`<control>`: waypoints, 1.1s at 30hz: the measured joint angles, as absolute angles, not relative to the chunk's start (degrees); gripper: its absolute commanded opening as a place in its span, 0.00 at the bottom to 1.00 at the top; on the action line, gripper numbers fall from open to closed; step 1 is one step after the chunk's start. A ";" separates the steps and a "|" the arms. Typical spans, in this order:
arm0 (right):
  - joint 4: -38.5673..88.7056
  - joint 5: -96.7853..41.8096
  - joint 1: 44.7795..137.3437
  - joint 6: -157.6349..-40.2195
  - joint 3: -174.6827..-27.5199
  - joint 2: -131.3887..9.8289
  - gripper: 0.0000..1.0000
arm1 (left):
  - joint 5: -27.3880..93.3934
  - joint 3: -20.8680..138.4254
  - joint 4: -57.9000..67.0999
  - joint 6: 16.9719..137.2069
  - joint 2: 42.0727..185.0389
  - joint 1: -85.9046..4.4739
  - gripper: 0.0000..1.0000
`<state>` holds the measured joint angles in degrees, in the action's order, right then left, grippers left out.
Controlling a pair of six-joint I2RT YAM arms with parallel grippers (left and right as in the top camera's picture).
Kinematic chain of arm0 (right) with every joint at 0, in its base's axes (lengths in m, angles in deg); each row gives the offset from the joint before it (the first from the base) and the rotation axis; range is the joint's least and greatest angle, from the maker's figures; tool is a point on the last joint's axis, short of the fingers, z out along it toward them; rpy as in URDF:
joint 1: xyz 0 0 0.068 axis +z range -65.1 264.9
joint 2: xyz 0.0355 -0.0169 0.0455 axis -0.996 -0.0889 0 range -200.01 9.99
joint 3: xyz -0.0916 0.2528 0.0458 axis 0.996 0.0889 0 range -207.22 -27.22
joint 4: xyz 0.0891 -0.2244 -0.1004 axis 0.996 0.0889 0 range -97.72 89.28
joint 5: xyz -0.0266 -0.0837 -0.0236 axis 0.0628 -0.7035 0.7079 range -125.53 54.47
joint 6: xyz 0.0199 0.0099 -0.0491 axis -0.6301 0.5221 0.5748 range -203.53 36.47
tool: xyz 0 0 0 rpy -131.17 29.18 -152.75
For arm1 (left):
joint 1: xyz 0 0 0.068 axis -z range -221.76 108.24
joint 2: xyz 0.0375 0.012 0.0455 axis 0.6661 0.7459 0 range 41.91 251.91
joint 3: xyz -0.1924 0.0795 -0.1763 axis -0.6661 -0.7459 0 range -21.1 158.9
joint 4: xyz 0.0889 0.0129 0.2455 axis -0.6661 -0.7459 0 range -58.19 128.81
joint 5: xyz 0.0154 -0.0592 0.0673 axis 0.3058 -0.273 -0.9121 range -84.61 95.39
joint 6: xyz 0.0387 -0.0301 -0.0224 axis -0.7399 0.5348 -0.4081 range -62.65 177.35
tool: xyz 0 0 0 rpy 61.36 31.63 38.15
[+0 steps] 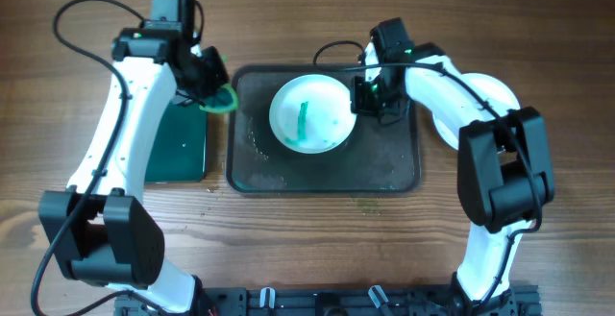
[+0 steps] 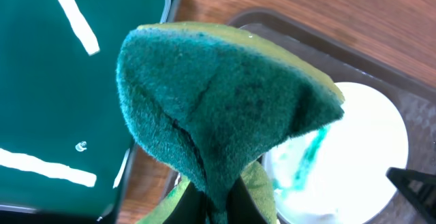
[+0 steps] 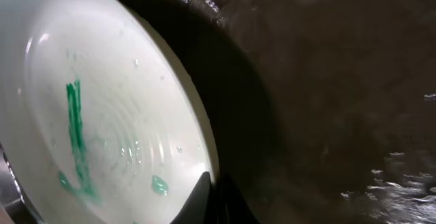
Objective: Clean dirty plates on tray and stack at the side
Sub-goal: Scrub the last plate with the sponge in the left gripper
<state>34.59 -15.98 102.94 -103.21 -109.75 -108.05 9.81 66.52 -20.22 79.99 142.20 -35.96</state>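
A white plate point(image 1: 307, 114) with a teal-green smear lies on the dark grey tray point(image 1: 384, 167). My right gripper point(image 1: 368, 95) is shut on the plate's right rim. In the right wrist view the fingers point(image 3: 214, 193) pinch the rim of the plate point(image 3: 102, 108), which is tilted above the tray point(image 3: 327, 81). My left gripper point(image 1: 213, 90) is shut on a green sponge point(image 1: 223, 98) over the tray's left edge. In the left wrist view the sponge point(image 2: 218, 101) fills the middle, with the plate point(image 2: 361, 149) behind it. More white plates point(image 1: 490, 90) lie at the right, partly hidden by the right arm.
A smaller green tray point(image 1: 183, 143) lies left of the dark tray, under the left arm; it also shows in the left wrist view point(image 2: 48, 81). Water droplets speckle the dark tray. Wooden table all round.
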 measured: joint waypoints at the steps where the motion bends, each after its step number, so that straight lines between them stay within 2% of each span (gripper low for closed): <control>1: 33.65 -15.96 103.95 -104.33 -108.89 -108.22 0.04 | 9.81 65.25 -18.36 79.99 142.20 -34.67 0.04; 6: 32.45 -15.61 105.00 -105.37 -107.93 -108.57 0.04 | 11.12 62.95 -10.40 79.44 146.18 -26.98 0.04; 10: 32.42 -15.61 105.00 -105.37 -107.93 -108.64 0.04 | 12.59 62.82 -8.87 78.61 153.98 -20.57 0.04; 16: 32.40 -15.61 105.00 -105.37 -107.93 -108.72 0.04 | 13.00 62.76 -8.42 78.17 160.65 -17.82 0.04; 18: 32.47 -15.65 104.95 -105.37 -107.93 -108.79 0.04 | 16.06 62.84 -7.80 77.23 161.17 -17.93 0.04; 21: 32.47 -15.65 104.93 -105.37 -107.93 -108.83 0.04 | 29.02 62.84 -4.37 71.77 162.53 -17.95 0.04; 23: 32.47 -15.65 104.93 -105.37 -107.93 -108.83 0.04 | 30.29 62.84 -3.56 71.68 162.83 -17.86 0.04; 26: 32.03 -15.46 104.97 -105.37 -107.93 -108.90 0.04 | 23.69 63.08 -4.11 77.60 162.81 -17.69 0.04; 30: 31.94 -14.69 105.13 -105.37 -107.93 -108.94 0.04 | 7.34 64.61 -8.44 86.80 162.33 -17.49 0.04; 33: 31.97 -14.54 105.13 -105.37 -107.93 -108.94 0.04 | 3.08 64.92 -10.19 89.23 162.33 -17.47 0.04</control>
<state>31.97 -14.54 105.13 -105.37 -107.93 -108.94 3.08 64.92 -10.19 89.23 162.33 -17.47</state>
